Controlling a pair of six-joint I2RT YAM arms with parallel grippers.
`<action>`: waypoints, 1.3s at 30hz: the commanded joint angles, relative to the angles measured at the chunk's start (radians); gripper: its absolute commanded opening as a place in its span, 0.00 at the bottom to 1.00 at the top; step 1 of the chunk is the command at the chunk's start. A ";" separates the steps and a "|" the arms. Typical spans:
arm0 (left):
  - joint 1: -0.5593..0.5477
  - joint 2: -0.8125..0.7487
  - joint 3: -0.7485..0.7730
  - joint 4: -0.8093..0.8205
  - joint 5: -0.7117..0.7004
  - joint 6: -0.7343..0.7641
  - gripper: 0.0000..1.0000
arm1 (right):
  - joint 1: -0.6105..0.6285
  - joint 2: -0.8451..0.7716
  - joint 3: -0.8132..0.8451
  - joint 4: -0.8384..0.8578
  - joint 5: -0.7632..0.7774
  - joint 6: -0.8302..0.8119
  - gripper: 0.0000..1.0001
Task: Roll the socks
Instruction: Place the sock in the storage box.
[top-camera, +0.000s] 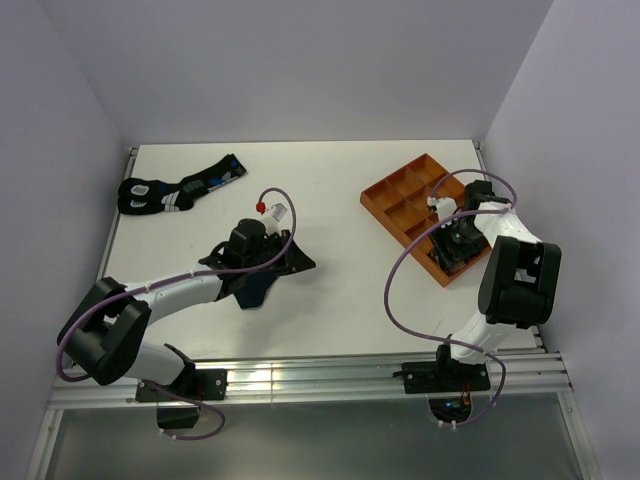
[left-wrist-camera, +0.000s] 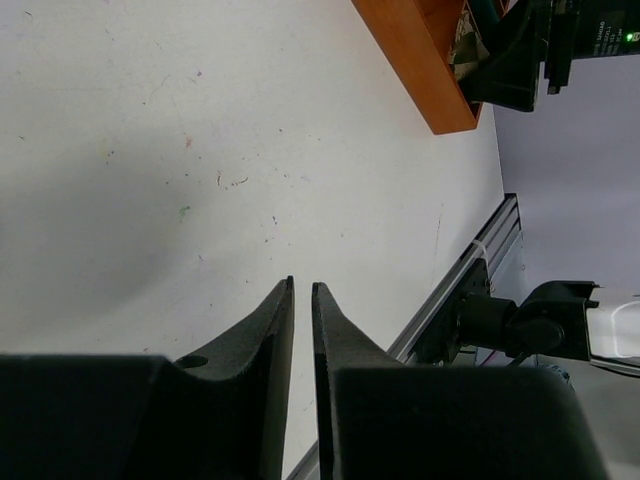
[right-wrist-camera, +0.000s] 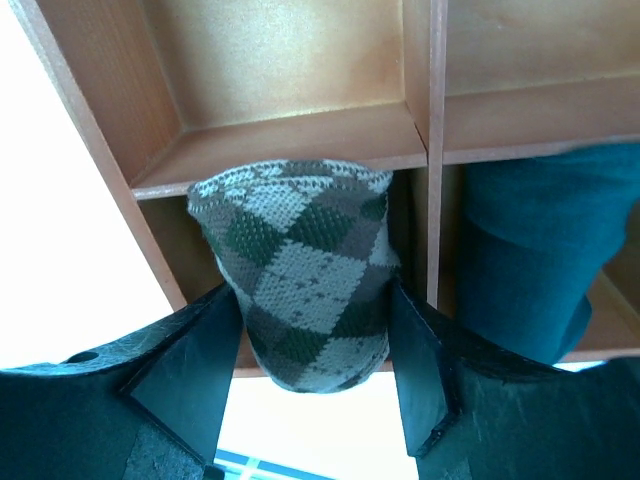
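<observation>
Lab (pale walls (top-camera: 300, 60), aluminium rail (top-camera: 330, 380))

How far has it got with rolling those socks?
Done: the argyle sock sits rolled in a tray compartment, with a dark blue roll in the next one. In hand: the right gripper, open, flanks it. Possibly left: the black patterned socks lie flat on the table.

Tray walls (right-wrist-camera: 435, 150) hem argyle sock (right-wrist-camera: 300, 290) (navy sock (right-wrist-camera: 530, 250) next compartment); room above.
</observation>
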 joint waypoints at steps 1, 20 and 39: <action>0.004 0.005 0.039 0.027 0.020 0.028 0.18 | -0.012 -0.037 0.046 -0.077 0.005 0.024 0.66; 0.004 0.009 0.054 0.009 0.009 0.033 0.18 | -0.014 -0.066 0.103 -0.171 -0.033 -0.027 0.68; 0.037 -0.092 0.085 -0.196 -0.214 0.012 0.20 | -0.032 -0.180 0.235 -0.251 -0.104 -0.045 0.69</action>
